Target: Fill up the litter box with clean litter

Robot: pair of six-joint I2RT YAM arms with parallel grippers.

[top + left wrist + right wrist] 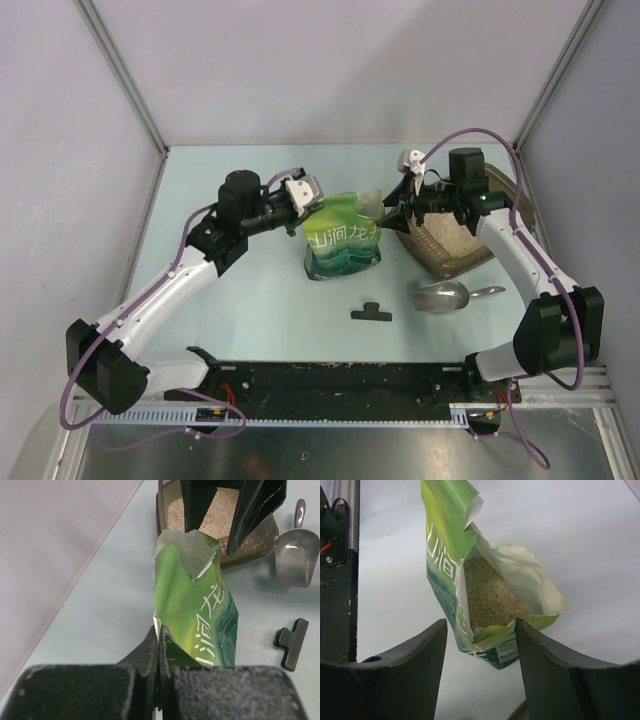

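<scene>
The brown litter box sits at the right, with pale beige litter in it. A green pouch bag stands upright at the centre, its top open. My left gripper is shut on the bag's top left corner, seen in the left wrist view. My right gripper is open at the bag's top right edge. In the right wrist view the right gripper straddles the bag's open mouth, with litter visible inside. The litter box shows beyond the bag.
A silver metal scoop lies on the table in front of the litter box and also shows in the left wrist view. A black clip lies near the front, in front of the bag. Enclosure walls stand on the left, back and right.
</scene>
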